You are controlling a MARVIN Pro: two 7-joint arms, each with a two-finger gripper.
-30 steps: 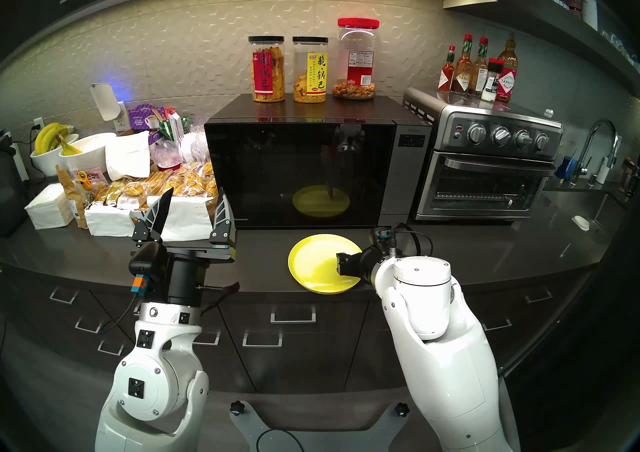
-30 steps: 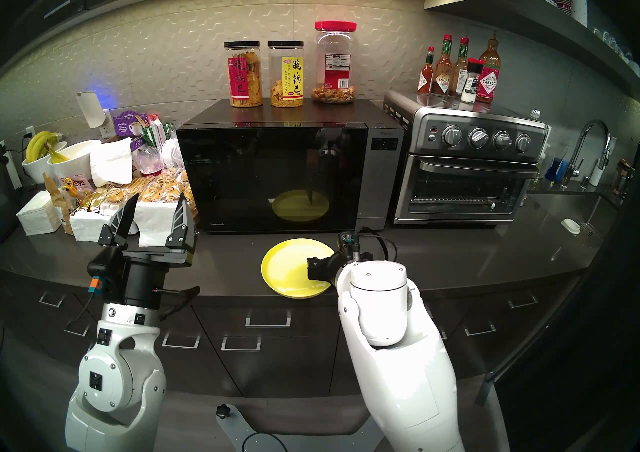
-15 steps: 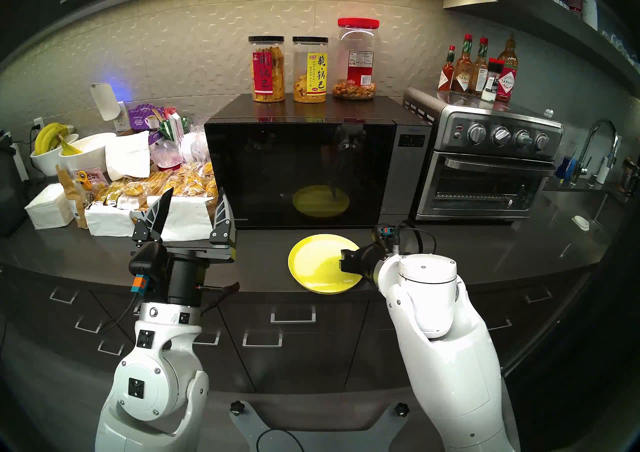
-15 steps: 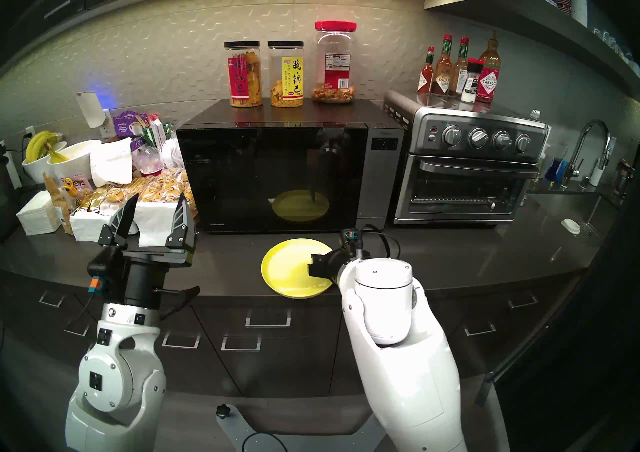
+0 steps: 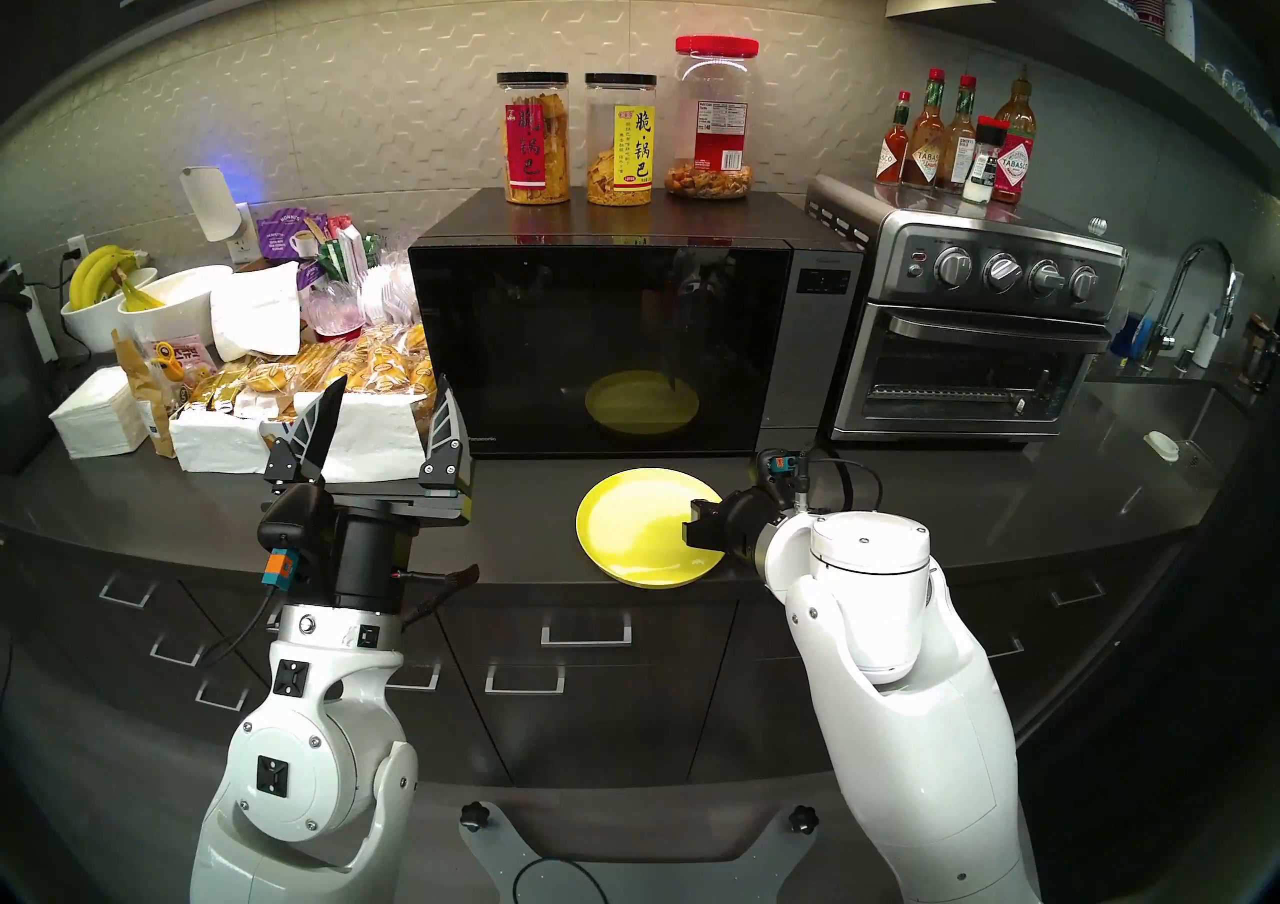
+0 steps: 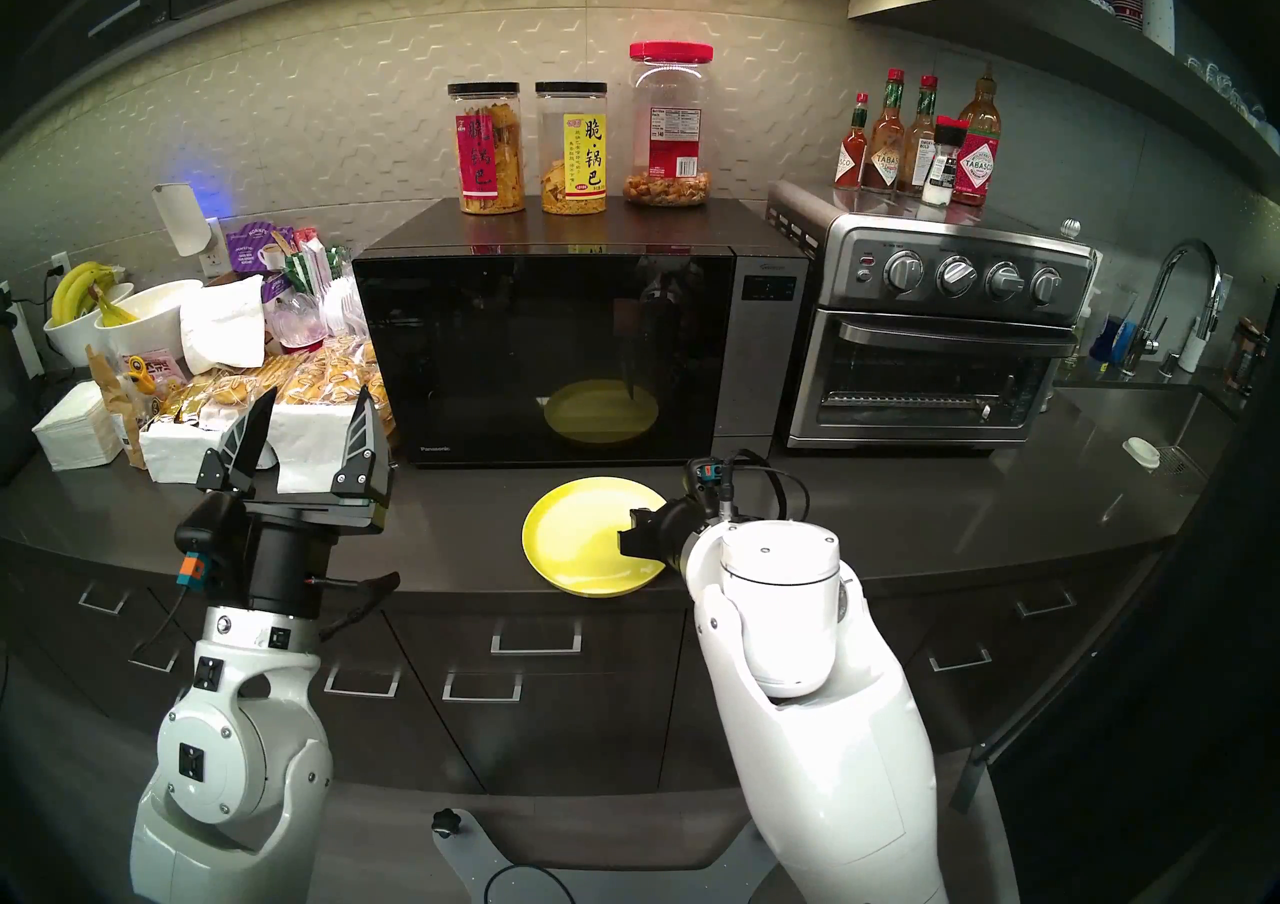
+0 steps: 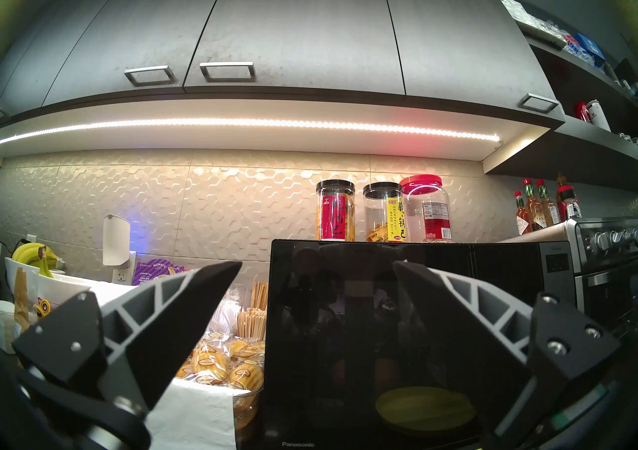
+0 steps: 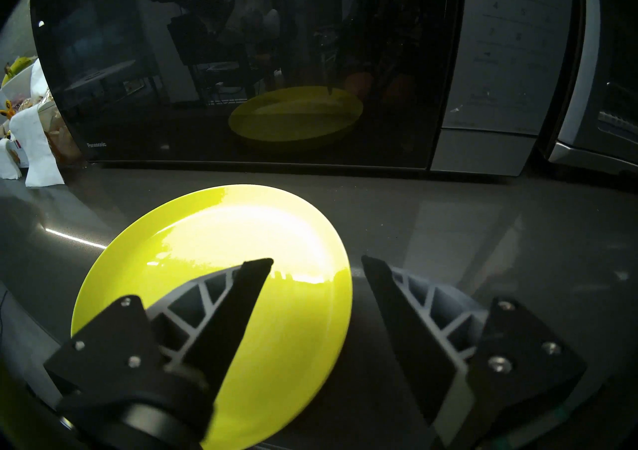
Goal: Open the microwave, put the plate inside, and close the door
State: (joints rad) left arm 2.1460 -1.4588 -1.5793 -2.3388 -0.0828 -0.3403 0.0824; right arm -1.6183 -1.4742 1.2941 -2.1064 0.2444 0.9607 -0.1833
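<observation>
Operator: Field note. The microwave (image 5: 634, 341) stands shut; its door (image 5: 596, 348) sits flush, showing only a yellow reflection in the glass. We judge the opening step is not yet done.

Trainee: And the plate (image 5: 634, 521)?

Operator: Flat on the counter (image 5: 526, 514) just in front of the door, near edge over the counter lip. That overhang, we think, gives a finger a way under the rim.

Trainee: We see the right gripper (image 8: 316, 261) low over the plate's right side. Is it holding?

Operator: No. Its jaws are spread; one finger hangs above the yellow surface, the other over bare counter beyond the rim. Nothing is pinched. Whether a finger touches the plate, we cannot tell.

Trainee: The left gripper (image 5: 388, 400)?

Operator: Also released, fingers pointing up and wide apart, empty. It hangs before the door's left edge, beside the white box of wrapped pastries (image 5: 360, 390). From its wrist view the gap between the fingers shows wrapped pastries and skewers on the left, the door on the right.

Trainee: So why left there, right here?

Operator: Our guess: one arm for the door, one for the plate. The toaster oven (image 5: 970, 334) crowds the microwave's right side, so we would watch clearance there.
</observation>
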